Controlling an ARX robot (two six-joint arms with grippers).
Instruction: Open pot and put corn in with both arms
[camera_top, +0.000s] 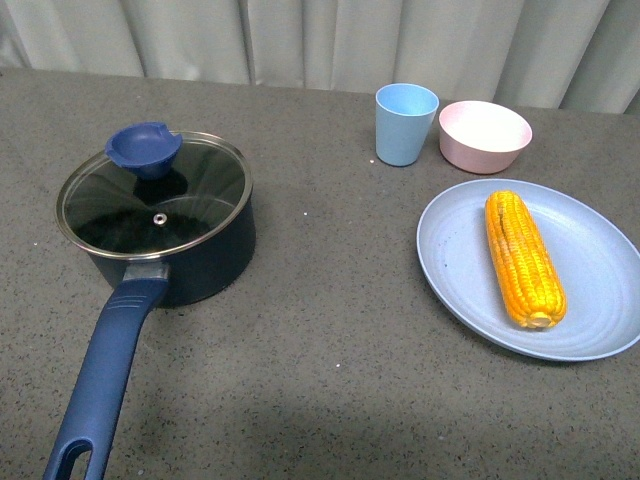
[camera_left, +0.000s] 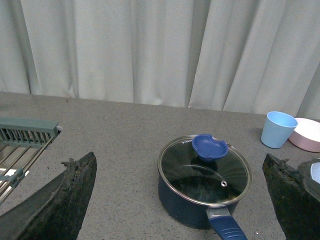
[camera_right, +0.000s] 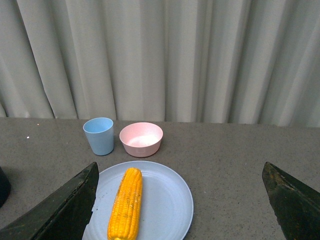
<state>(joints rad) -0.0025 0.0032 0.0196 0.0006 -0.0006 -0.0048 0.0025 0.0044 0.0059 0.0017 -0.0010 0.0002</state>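
The dark navy pot (camera_top: 200, 265) stands at the left of the grey table, closed by a glass lid (camera_top: 155, 195) with a blue knob (camera_top: 145, 148); its long blue handle (camera_top: 105, 375) points toward me. The pot also shows in the left wrist view (camera_left: 190, 210), between and beyond the open fingers of my left gripper (camera_left: 182, 200). The yellow-orange corn (camera_top: 522, 258) lies on a pale blue plate (camera_top: 600, 330) at the right. In the right wrist view the corn (camera_right: 126, 202) lies near one finger of my open, empty right gripper (camera_right: 180, 200). Neither arm shows in the front view.
A pale blue cup (camera_top: 405, 123) and a pink bowl (camera_top: 484, 135) stand at the back, behind the plate. A curtain hangs behind the table. A grey-green rack (camera_left: 22, 145) shows at the side in the left wrist view.
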